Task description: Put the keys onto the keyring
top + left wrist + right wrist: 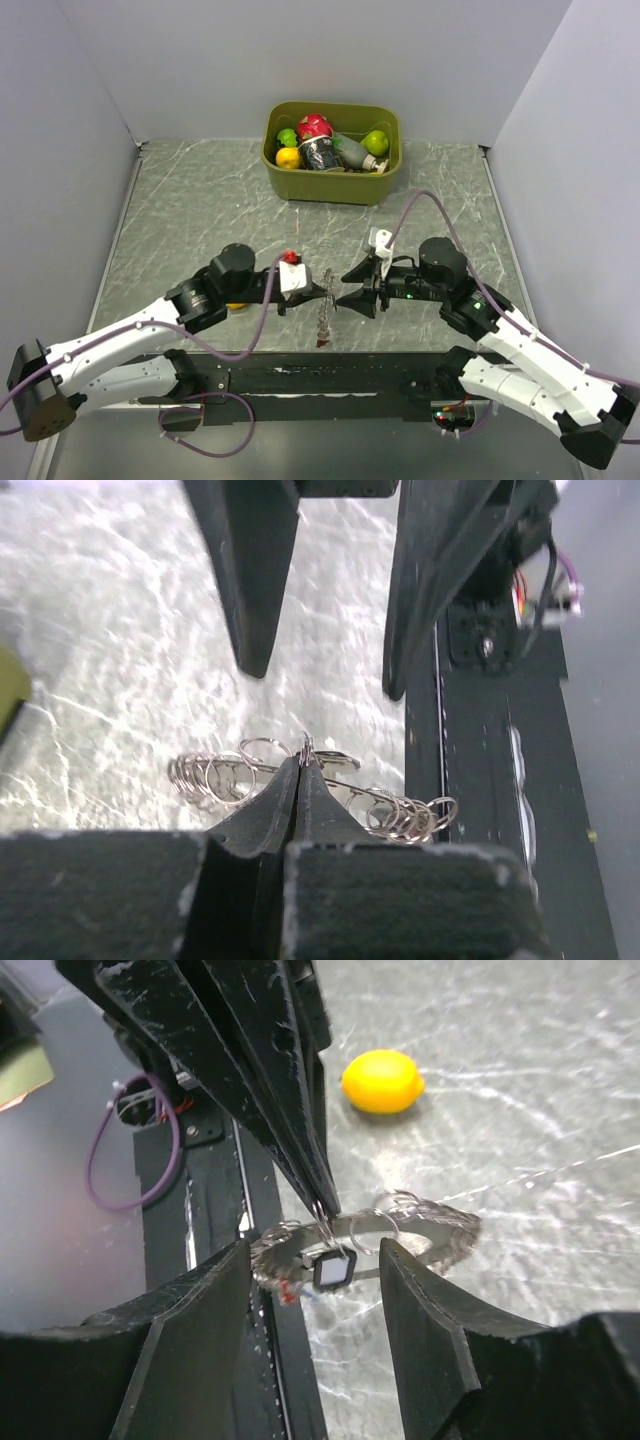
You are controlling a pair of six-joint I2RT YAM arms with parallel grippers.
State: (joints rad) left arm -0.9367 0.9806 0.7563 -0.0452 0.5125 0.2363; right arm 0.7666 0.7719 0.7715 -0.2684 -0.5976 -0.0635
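Keyring [445,1232] is off the table, hanging from my left gripper [322,1200]. Left jaws are closed tight, tips pinching one of the small wire loops on the ring's rim. In the left wrist view the keyring [205,775] runs sideways across the fingertips of the left gripper [301,770], with clusters of loops on both sides of the pinch.

Keys: one key with a dark-framed head [335,1271] dangles just under the pinch point. A red key [290,1290] sits lower, beside it. From above, the keyring [325,305] hangs edge-on with a red bit [322,342] at the bottom. I can't tell how each key is attached.

My right gripper [312,1250] faces the left gripper [318,290] head-on, and its jaws are apart. The ring and the dark-headed key sit just in front of my right fingertips [190,1360], and I see no contact with either finger. From the left wrist, the right gripper [325,680] shows as two dark fingers spread above the ring. From above, the right gripper [343,292] is just beside the ring.

The lemon [383,1080] is on the table behind the ring, well apart from it. The green bin [385,185] of produce stands at the far edge of the marble table [180,220].
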